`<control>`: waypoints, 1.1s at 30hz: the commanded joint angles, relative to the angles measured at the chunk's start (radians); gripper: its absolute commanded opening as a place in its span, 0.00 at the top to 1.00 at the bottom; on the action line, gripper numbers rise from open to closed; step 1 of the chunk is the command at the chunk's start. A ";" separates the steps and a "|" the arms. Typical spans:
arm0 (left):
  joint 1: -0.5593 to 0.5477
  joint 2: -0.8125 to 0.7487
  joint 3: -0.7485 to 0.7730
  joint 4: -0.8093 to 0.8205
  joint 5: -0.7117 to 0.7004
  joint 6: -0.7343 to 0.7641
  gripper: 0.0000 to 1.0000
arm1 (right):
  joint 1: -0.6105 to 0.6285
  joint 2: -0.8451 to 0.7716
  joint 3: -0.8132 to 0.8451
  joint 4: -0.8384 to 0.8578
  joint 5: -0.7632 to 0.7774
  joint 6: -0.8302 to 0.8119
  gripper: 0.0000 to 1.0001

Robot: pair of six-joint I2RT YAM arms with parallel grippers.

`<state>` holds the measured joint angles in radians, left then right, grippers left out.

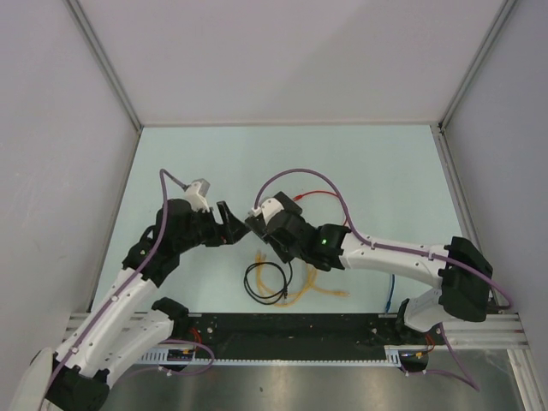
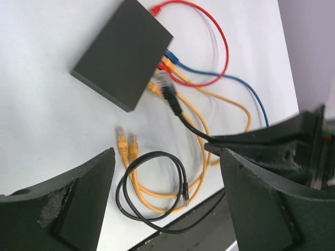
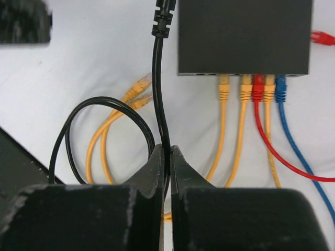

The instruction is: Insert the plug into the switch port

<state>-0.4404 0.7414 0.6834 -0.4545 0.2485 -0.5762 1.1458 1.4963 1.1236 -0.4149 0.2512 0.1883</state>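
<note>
The switch (image 3: 243, 36) is a flat black box on the table, also in the left wrist view (image 2: 125, 52); my right arm hides part of it from the top camera. Yellow, red and blue plugs (image 3: 254, 86) fill the ports on its near edge. My right gripper (image 3: 168, 151) is shut on the black cable (image 3: 159, 104), a short way behind its black plug (image 3: 163, 21). The plug (image 2: 167, 91) hangs just off the switch's port edge, beside the left corner. My left gripper (image 2: 167, 151) is open and empty, above the table to the left of the right gripper (image 1: 259, 233).
The black cable's slack lies in a coil (image 1: 265, 282) near the front, over loose yellow cables (image 1: 321, 295) with two free yellow plugs (image 2: 125, 144). A black rail (image 1: 282, 330) runs along the near edge. White walls close in the left, right and back.
</note>
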 commanded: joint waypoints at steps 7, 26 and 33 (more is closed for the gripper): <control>0.011 0.105 0.002 0.177 -0.015 -0.209 0.27 | 0.060 0.002 0.004 0.047 0.192 -0.007 1.00; 0.011 0.309 0.050 0.339 0.073 -0.244 0.89 | 0.103 0.007 -0.007 0.073 0.234 -0.003 1.00; 0.011 0.268 -0.022 0.422 0.133 -0.237 1.00 | 0.023 -0.054 -0.057 0.158 0.021 0.051 0.85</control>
<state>-0.4358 1.0477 0.6884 -0.1268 0.3225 -0.8112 1.2190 1.5078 1.0966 -0.3500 0.4084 0.1902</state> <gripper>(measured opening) 0.031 0.022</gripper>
